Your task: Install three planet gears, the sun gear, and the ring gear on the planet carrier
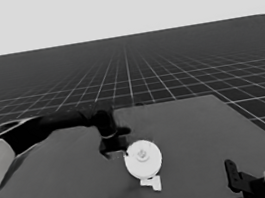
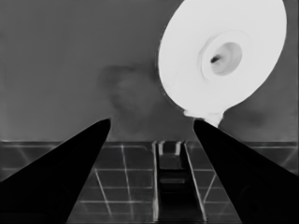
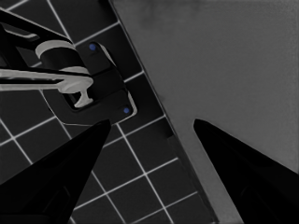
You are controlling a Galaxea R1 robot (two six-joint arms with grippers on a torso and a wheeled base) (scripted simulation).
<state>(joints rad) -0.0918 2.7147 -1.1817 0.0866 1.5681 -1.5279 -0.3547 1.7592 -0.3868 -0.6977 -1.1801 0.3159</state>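
Head view: you see the larger round part [image 1: 143, 159] tilted up near the table's [image 1: 204, 133] middle, raised hub and small hole facing you; no gears or smaller round part show, so they are probably hidden beneath it, the stack judged complete. A thin white piece [image 1: 151, 182] touches its rim at 6 o'clock.

The left gripper [image 1: 110, 144] stands just beside the disc at its 10 o'clock, and is clearly the nearer of your two. Left wrist view: its fingers [image 2: 70, 172] are spread wide with nothing between them; the larger round part [image 2: 219, 56] lies ahead and off toward the right-hand finger, outside the gap. Being round, the disc offers no long axis; only its rim or hub gives you a grip line. The thin piece's exact shape cannot be told from here.

The right gripper [image 1: 231, 174] waits at the table's 5 o'clock corner; in its wrist view its fingers [image 3: 56, 177] are likewise apart, over the table edge and floor grid [image 3: 131, 172]. Nothing stands between the left gripper and the disc.
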